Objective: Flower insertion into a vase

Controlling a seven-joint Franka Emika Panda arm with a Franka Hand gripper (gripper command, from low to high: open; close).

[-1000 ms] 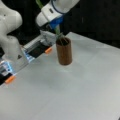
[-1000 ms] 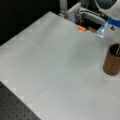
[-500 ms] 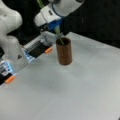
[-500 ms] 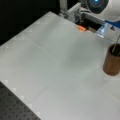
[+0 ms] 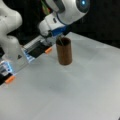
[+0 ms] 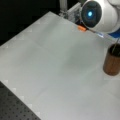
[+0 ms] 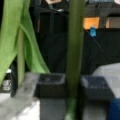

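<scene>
The vase (image 5: 64, 51) stands upright on the white bench (image 5: 75, 92), at the far side of it: toward the top centre in a front view and at the right edge in a front view (image 6: 112, 59). It is well apart from the orange tabs (image 5: 48, 50) along the bench's far left border.

The gripper (image 5: 53, 33) is held just above and to the left of the vase's rim. In the wrist view a thick green stem (image 7: 74, 50) runs vertically through the gap between the two dark fingers (image 7: 50, 86), which are closed on it; green leaves (image 7: 15, 37) hang at the left of that view. Only a bit of the red bloom is seen, at the top of a front view.

Change noted: compared with the views from half a second and one second ago, the arm's wrist housing sits slightly lower and closer over the vase, while the vase has kept its place on the bench. A thin pale line, taken to be the lower end of the stem, is seen crossing the vase's mouth in both front views (image 6: 114, 48).

Judgement: the stem tip appears to have entered the opening, so the insertion is under way but not finished, the flower being still gripped. How deep the stem reaches cannot be told.
</scene>
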